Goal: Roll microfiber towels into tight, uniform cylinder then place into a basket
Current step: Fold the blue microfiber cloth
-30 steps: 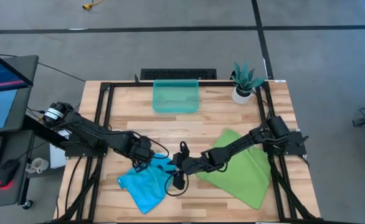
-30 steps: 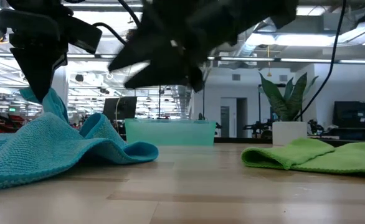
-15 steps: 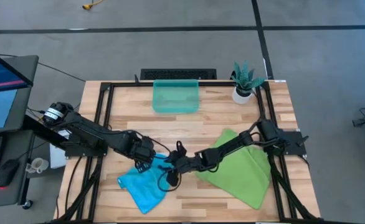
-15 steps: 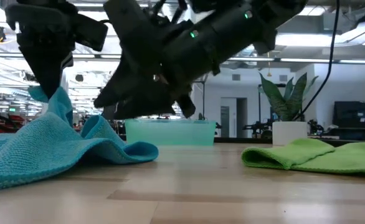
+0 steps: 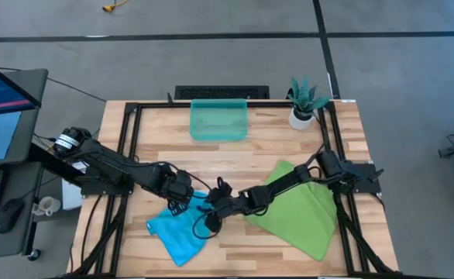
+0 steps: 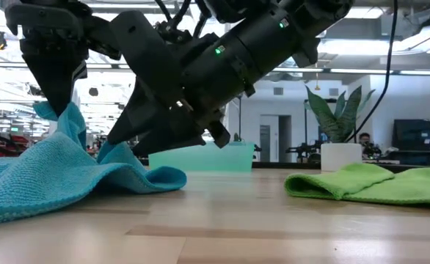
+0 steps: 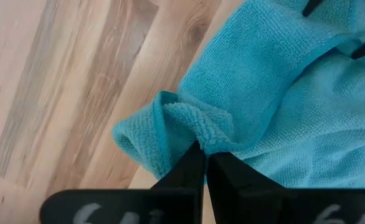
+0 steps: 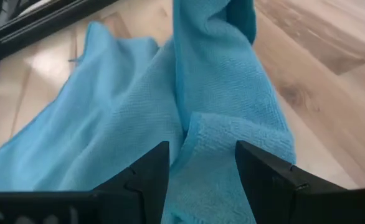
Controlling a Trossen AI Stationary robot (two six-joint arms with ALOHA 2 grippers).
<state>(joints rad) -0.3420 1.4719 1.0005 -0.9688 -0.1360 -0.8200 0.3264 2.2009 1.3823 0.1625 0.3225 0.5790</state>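
Note:
The sky-blue towel (image 5: 177, 231) lies rumpled on the table's near left, with one fold drawn up into a peak (image 6: 62, 121). My left gripper (image 5: 177, 203) is shut on that peak. My right gripper (image 8: 201, 163) is open and slants down low over the towel's right part. Its fingers stand on either side of a thick folded edge (image 8: 215, 134). The lime-green towel (image 5: 295, 208) lies flat on the near right. The teal basket (image 5: 218, 120) stands at the far middle. My left gripper pinches a bunched fold of the blue towel (image 7: 201, 129) between its two fingertips, coming from above and pointing down. That fold is lifted into a peak while the rest of the towel (image 6: 46, 183) drapes slack onto the table. Whether my right gripper touches the towel I cannot tell.
A white pot with a green plant (image 5: 304, 101) stands at the far right, beside the basket. Black frame rails (image 5: 126, 139) run along the table's edges. Bare wood (image 5: 227, 167) lies between the towels and the basket.
My right gripper has come down and toward the table's left, from above the towel's right edge to low over it. Its fingers have stayed open. The blue towel's peak and my left gripper have kept still.

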